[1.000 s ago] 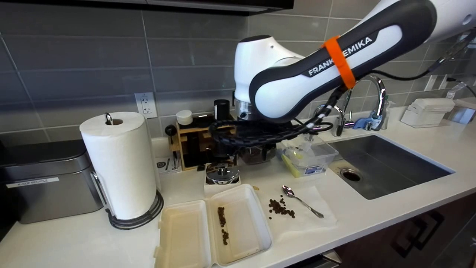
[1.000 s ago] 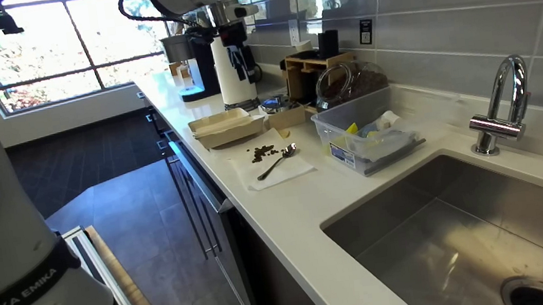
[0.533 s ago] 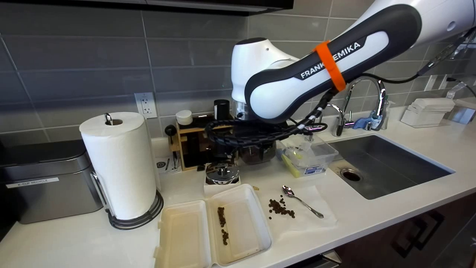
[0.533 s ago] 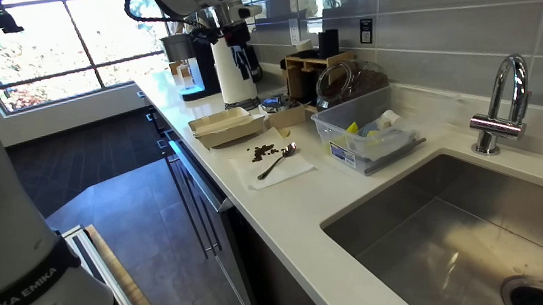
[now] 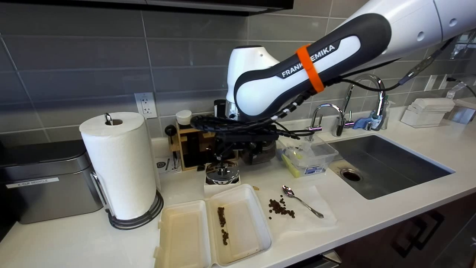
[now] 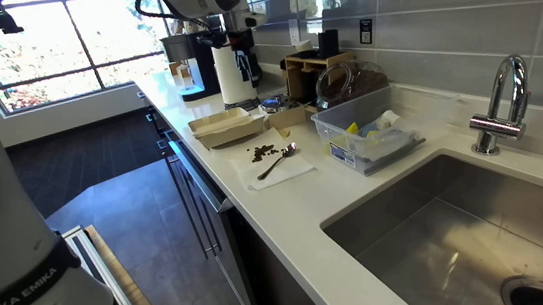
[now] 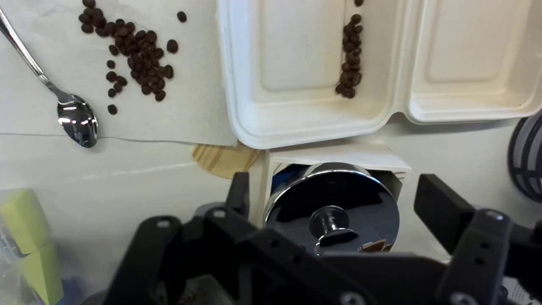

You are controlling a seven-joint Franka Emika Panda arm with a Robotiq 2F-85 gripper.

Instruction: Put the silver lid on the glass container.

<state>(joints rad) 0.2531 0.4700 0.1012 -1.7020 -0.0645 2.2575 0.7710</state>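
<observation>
Wrist view: your black two-finger gripper (image 7: 338, 199) gapes empty above the round silver metal lid (image 7: 332, 197). You're likely pre-grasp; descend, pinch its knob (image 7: 329, 220). In an exterior view, the squat brownish glass jar (image 6: 360, 83) sits near the gripper.

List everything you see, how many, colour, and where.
Sink: 1, silver, in counter
Taps: 2, silver, behind sink
Tub: 1, clear, by sink
Tray: 1, white, on counter
Box: 1, white, beside tray
Lid: 1, silver, on box
Rack: 1, brown, on counter
Jar: 1, brownish, beside rack
Paper: 1, white, by tray
Spoon: 1, silver, on paper
Beans: many, brown, in tray, on paper
Towel roll: 1, white, on counter
Bin: 1, grey, beside towel roll
Appliance: 1, black, on counter
Arm: 1, white and black, above counter
Gripper: 1, black, open above lid
</observation>
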